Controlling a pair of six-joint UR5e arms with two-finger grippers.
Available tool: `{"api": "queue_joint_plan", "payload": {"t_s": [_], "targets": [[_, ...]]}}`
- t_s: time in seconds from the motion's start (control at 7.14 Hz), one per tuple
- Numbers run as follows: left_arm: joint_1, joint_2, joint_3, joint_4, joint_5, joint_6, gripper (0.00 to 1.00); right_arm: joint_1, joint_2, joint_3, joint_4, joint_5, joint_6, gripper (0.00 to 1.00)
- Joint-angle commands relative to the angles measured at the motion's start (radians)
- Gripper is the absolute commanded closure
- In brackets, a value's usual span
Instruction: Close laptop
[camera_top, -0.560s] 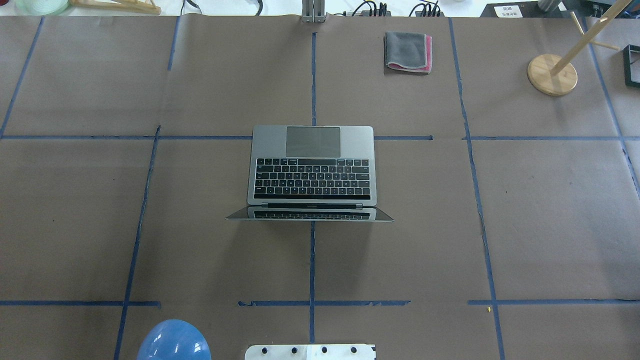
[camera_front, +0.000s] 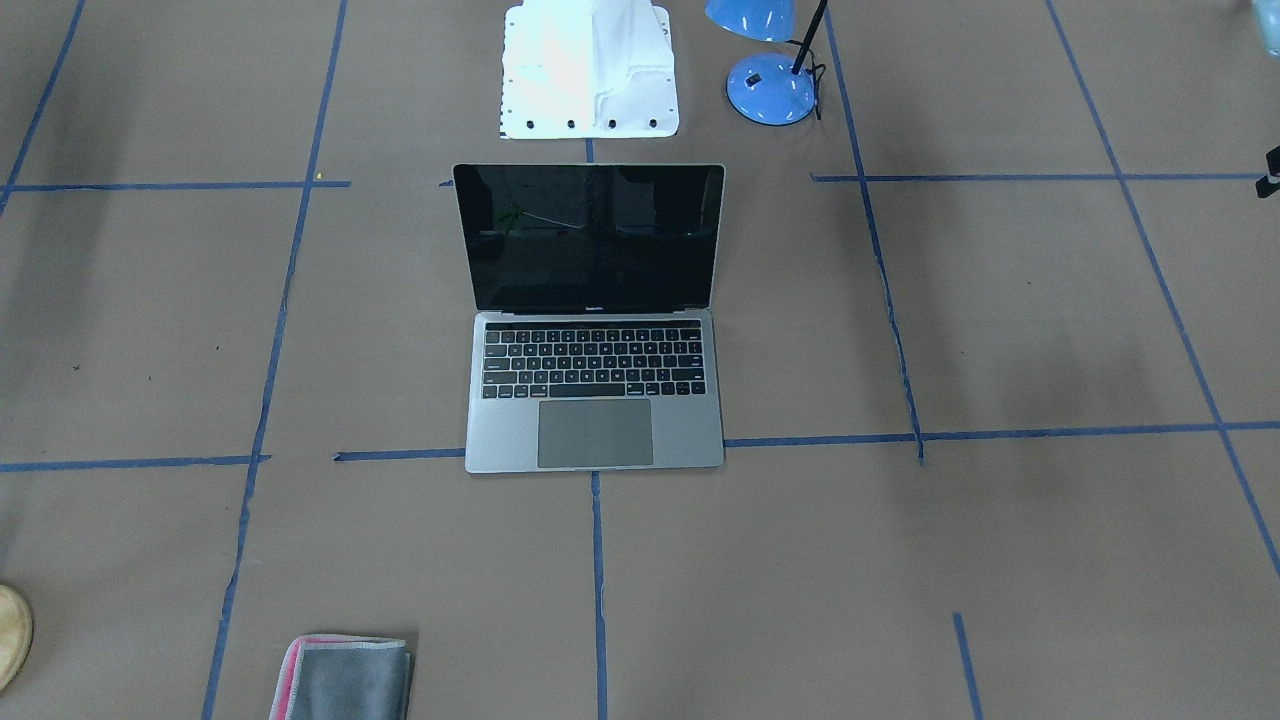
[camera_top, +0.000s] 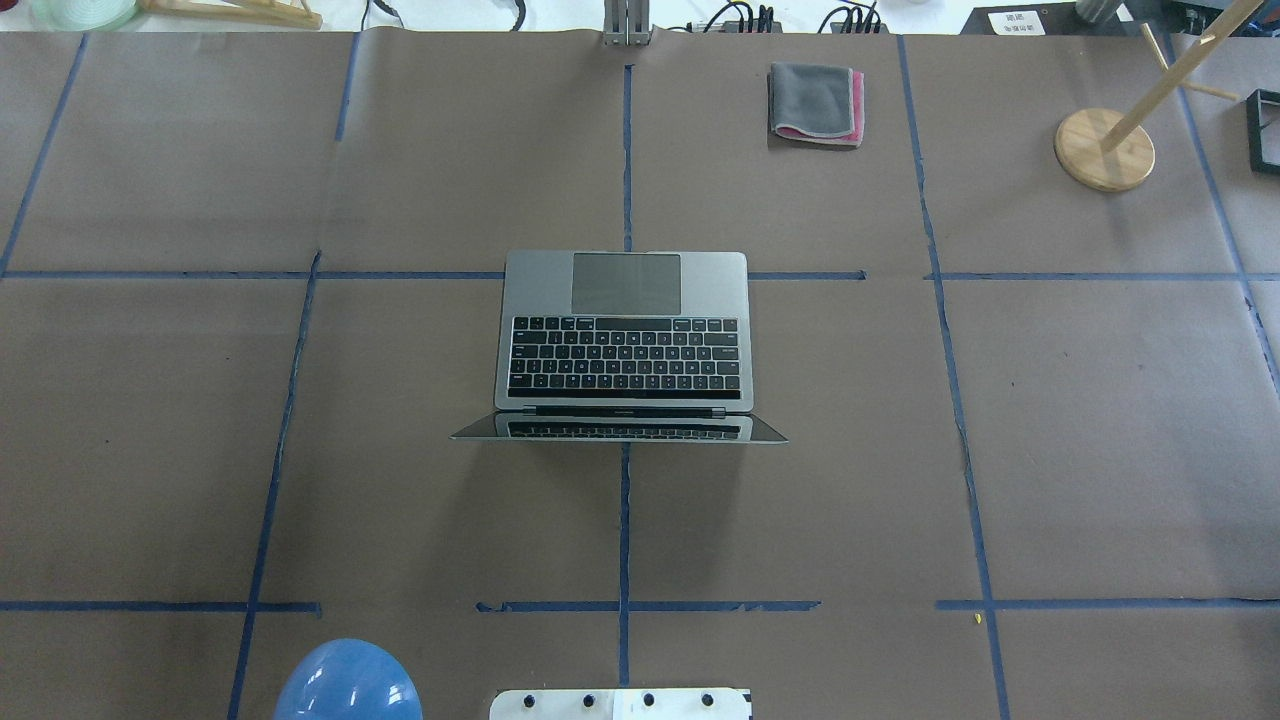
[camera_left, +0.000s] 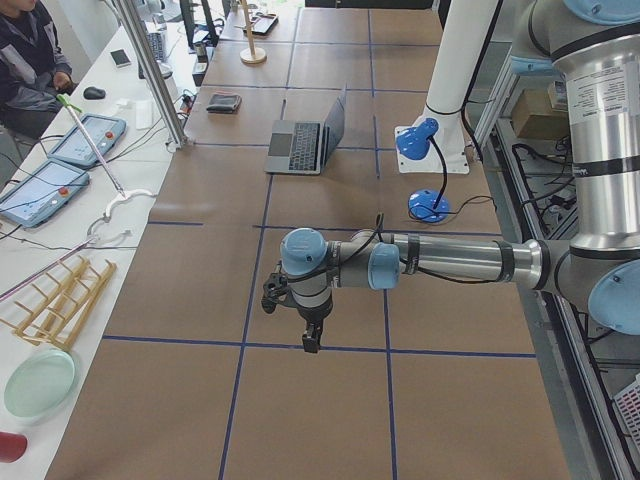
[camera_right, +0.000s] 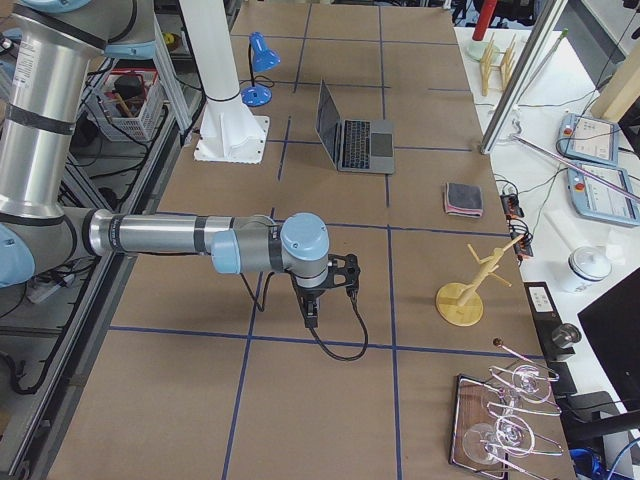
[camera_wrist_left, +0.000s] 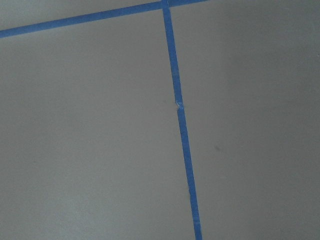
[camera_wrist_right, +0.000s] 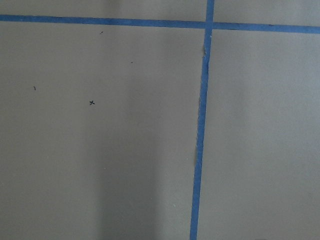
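Note:
The laptop (camera_top: 625, 345) stands open in the middle of the table, a slim grey one with a black keyboard, its dark screen (camera_front: 590, 240) upright and its lid towards the robot. It also shows in the exterior left view (camera_left: 305, 140) and the exterior right view (camera_right: 355, 135). My left gripper (camera_left: 310, 343) hangs over bare paper far to the laptop's left. My right gripper (camera_right: 311, 318) hangs over bare paper far to its right. Both show only in the side views, and both are open. The wrist views show only paper and blue tape.
A folded grey cloth with a pink edge (camera_top: 815, 103) lies at the far side, right of centre. A wooden stand (camera_top: 1103, 148) is at the far right. A blue desk lamp (camera_front: 770, 85) stands beside the white robot base (camera_front: 590, 70).

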Motion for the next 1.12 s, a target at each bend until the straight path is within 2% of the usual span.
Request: {"api": "queue_joint_plan", "payload": {"t_s": [0.0,0.28,0.42,0.56,0.7,0.84,0.98], "targets": [[-0.001,0.000,-0.005,0.000,-0.002,0.000,0.01,0.000,0.000,0.000,0.000,0.000,0.001,0.00],[0.006,-0.003,-0.031,-0.002,0.004,-0.003,0.01,-0.001,0.006,0.049,0.003,0.000,0.003,0.00],[0.006,-0.050,-0.045,-0.003,-0.006,-0.009,0.01,-0.003,0.006,0.069,0.003,0.006,0.006,0.00],[0.008,-0.162,-0.041,-0.032,0.001,-0.008,0.01,-0.012,0.008,0.071,0.003,0.058,0.008,0.00],[0.008,-0.185,-0.044,-0.032,-0.011,-0.009,0.01,-0.024,0.011,0.072,0.021,0.104,0.011,0.00],[0.026,-0.186,-0.030,-0.037,-0.069,-0.032,0.01,-0.059,0.011,0.072,0.111,0.123,0.094,0.00],[0.051,-0.186,-0.041,-0.057,-0.101,-0.072,0.01,-0.122,0.006,0.071,0.273,0.123,0.288,0.00]]}}
